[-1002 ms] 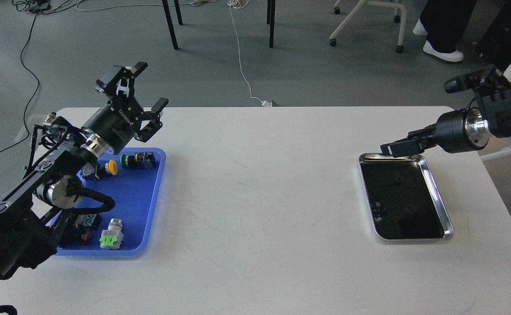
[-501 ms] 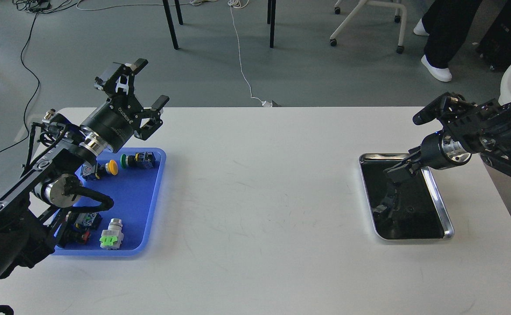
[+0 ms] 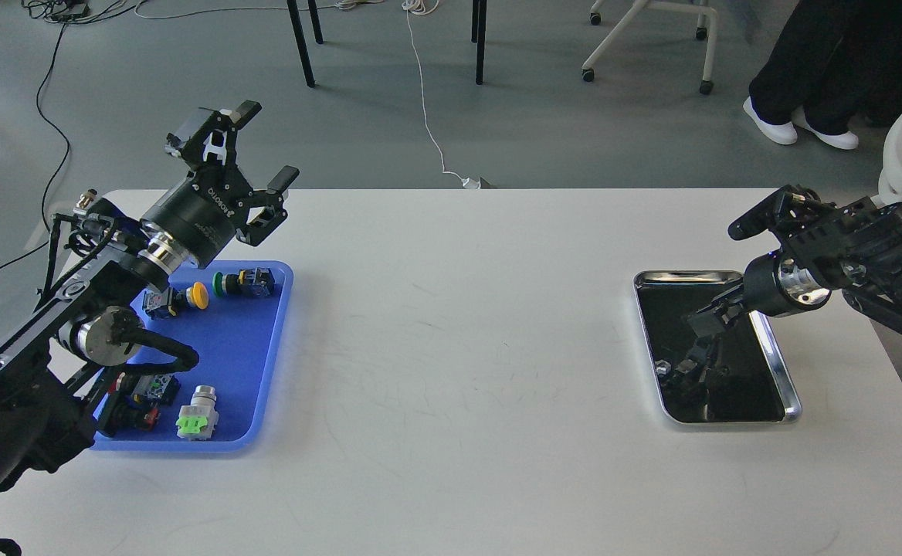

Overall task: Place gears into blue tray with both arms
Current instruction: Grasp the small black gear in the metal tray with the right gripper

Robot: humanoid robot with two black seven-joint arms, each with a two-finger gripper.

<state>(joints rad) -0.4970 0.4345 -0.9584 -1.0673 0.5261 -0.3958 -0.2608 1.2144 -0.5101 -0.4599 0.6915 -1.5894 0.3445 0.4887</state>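
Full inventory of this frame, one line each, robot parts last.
Blue tray: 1, blue, left side of the table.
Push-button switches: 4 at least, inside the blue tray; yellow-capped and green-capped at its far end, light-green one and a dark one with red at its near end, partly hidden by the left arm.
Steel tray: 1, shiny rim, dark bottom, right side of the table.
Gears: dark on dark in the steel tray, count cannot be told.
Table: 1, white.
Chair and table legs, cables: on the grey floor beyond.
Person's legs: black trousers, white shoes, top right.
Left tool: open, above the blue tray's far end.
Right tool: over the steel tray, state unclear.
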